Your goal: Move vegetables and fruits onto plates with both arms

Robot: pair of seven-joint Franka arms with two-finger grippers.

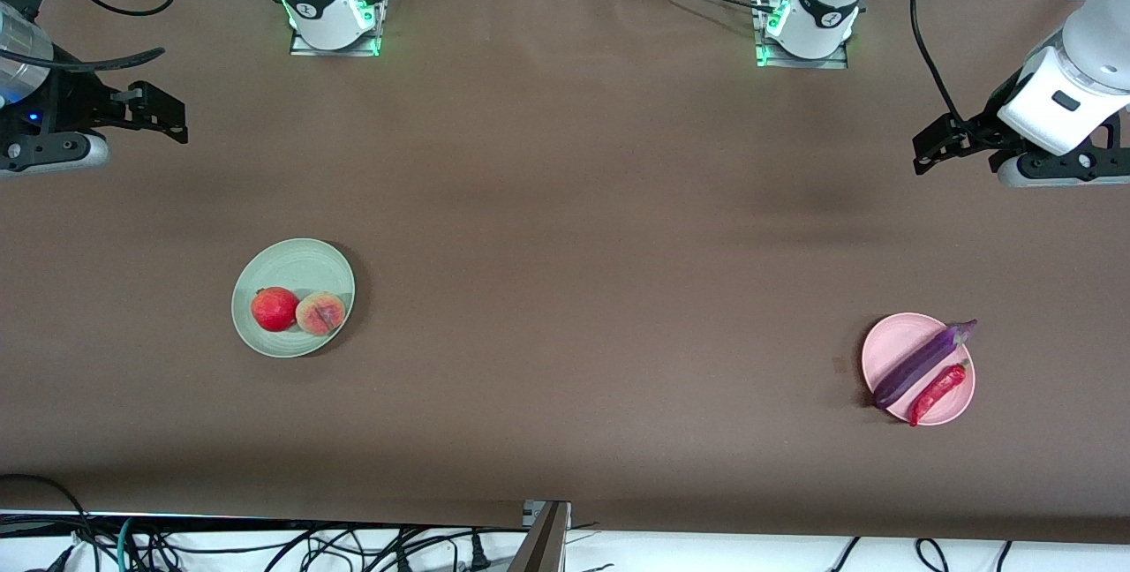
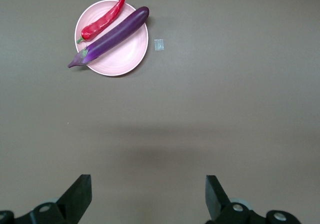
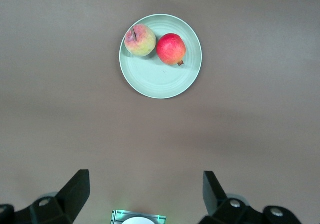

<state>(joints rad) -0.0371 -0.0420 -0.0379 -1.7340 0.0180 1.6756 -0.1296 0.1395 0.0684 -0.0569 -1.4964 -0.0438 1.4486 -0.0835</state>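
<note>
Chili (image 1: 938, 392) and eggplant (image 1: 922, 363) lie side by side on the pink plate (image 1: 885, 349), at the left arm's end of the desk (image 1: 565, 201). Pomegranate (image 1: 274, 308) and peach (image 1: 320, 313) sit touching on the green plate (image 1: 296, 263), at the right arm's end. Nothing loose on the desk, so the task looks done. Left gripper (image 1: 927, 148) and right gripper (image 1: 168, 117) hang released and empty over the desk ends, waiting.

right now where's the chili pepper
The red chili pepper lies on the pink plate toward the left arm's end of the table, beside the eggplant and nearer the front camera than it.
</note>
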